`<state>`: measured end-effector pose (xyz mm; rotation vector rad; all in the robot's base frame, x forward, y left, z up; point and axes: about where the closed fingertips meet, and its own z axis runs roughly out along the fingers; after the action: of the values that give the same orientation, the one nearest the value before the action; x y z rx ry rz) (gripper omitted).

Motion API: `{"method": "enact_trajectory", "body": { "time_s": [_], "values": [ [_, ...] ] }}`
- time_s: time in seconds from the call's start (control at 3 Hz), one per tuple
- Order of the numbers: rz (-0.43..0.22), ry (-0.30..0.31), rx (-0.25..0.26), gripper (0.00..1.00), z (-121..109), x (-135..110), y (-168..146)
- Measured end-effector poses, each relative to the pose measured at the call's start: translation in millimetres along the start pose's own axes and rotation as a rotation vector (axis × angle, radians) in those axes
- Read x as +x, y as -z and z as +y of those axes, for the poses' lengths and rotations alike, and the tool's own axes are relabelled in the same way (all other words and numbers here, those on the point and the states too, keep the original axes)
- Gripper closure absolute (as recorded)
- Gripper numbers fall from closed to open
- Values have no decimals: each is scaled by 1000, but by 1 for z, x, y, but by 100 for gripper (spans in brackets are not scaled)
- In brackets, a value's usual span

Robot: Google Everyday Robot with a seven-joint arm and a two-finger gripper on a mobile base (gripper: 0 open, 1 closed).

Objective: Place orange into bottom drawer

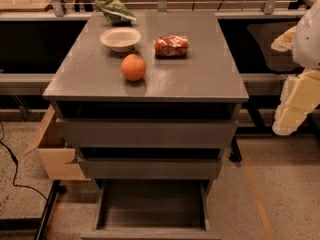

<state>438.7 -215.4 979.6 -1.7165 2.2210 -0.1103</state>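
Note:
The orange (133, 67) sits on the grey cabinet top (200, 74), left of the middle and toward the front. The bottom drawer (151, 206) is pulled out below, and its flat grey floor is bare. The two drawers above it are pushed in. My gripper (289, 120) hangs at the right edge of the view, beside the cabinet's right side well above the height of the cabinet top. It is well apart from the orange and holds nothing that I can see.
A white bowl (120, 38) stands behind the orange. A red-orange snack packet (171, 46) lies to the bowl's right, and a green bag (116, 11) at the back. A cardboard box (55, 151) stands left of the cabinet, and a black cable (15, 169) runs over the floor.

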Motion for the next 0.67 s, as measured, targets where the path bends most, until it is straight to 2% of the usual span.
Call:
{"method": "enact_trajectory", "body": {
  "time_s": [0.33,0.67],
  "values": [
    [-2,0,4,0,0,-1,0],
    [-58,-12,-24,0,-20,-37,-25]
  ]
}}
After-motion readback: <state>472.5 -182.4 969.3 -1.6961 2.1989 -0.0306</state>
